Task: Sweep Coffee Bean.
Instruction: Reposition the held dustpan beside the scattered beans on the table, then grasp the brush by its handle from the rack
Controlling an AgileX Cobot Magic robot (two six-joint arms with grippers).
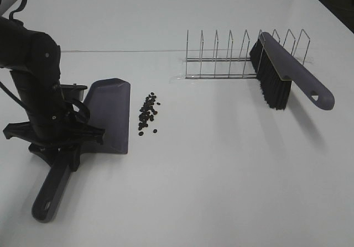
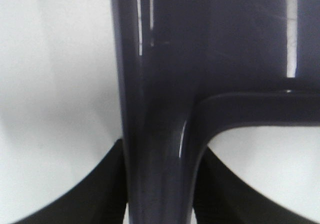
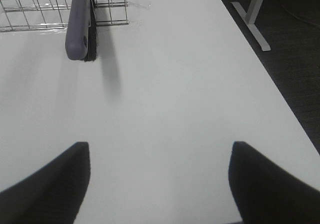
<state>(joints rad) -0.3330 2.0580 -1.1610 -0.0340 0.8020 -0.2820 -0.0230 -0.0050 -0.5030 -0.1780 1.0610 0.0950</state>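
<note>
**A:** Where are the beans?

**B:** The coffee beans [image 1: 147, 114] lie in a loose clump left of centre in the high view. They are just beside the open lip of the dustpan [image 1: 110, 114], none on it yet.

**A:** Why is the pan set there?

**B:** Its mouth faces the beans, so they can be pushed straight in. The left gripper [image 1: 62, 147] has the pan by its handle at the lower left. The wrist view shows the handle running between the two fingers [image 2: 95, 199], which are closed narrow against its sides. I judge that grip is meant to stop the pan sliding when the brush pushes.

**A:** And the brush?

**B:** The brush [image 1: 279, 75] leans on the wire rack [image 1: 221, 56] at the upper right, bristles down, with its handle sticking out where it is easy to grab.

**A:** The other arm?

**B:** The right gripper [image 3: 159, 154] is outside the high view. Its own camera shows the fingers spread wide over bare table [image 3: 165, 98], holding nothing, well apart from the brush. Fetching the brush looks like the next step.
</note>
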